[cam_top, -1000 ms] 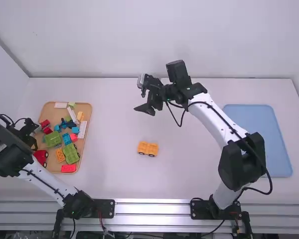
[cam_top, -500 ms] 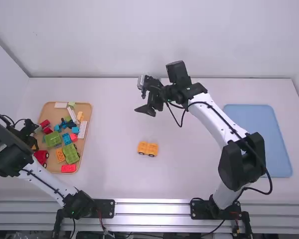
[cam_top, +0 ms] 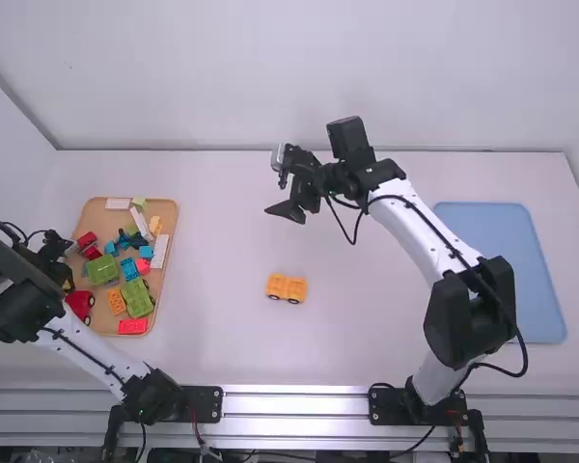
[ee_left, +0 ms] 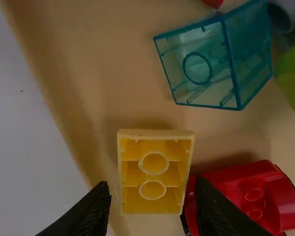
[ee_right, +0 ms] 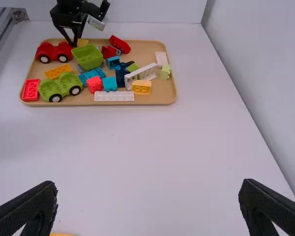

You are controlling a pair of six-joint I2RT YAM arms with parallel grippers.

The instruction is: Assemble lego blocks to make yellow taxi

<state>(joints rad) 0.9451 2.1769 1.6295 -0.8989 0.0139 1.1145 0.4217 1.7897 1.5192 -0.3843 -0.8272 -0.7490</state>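
My left gripper (cam_top: 54,253) is over the left edge of the wooden tray. In the left wrist view the left gripper (ee_left: 152,191) stands open, its fingers on either side of a yellow brick (ee_left: 154,196) whose hollow underside faces the camera. My right gripper (cam_top: 274,197) is above the far middle of the table; in the right wrist view that gripper (ee_right: 148,196) is wide open with nothing between its fingers. An orange-yellow wheeled piece (cam_top: 287,288) rests on the middle of the table.
The wooden tray (cam_top: 170,210) holds several loose bricks. Close to the yellow brick lie a red wheeled piece (ee_left: 255,194) and a translucent teal brick (ee_left: 201,69). A blue tray (cam_top: 502,270) lies at the right, beside the right arm.
The right arm and its gripper have shifted slightly to the right. My left gripper has shifted only a little at the tray's left edge. The orange-yellow wheeled piece has stayed in place.
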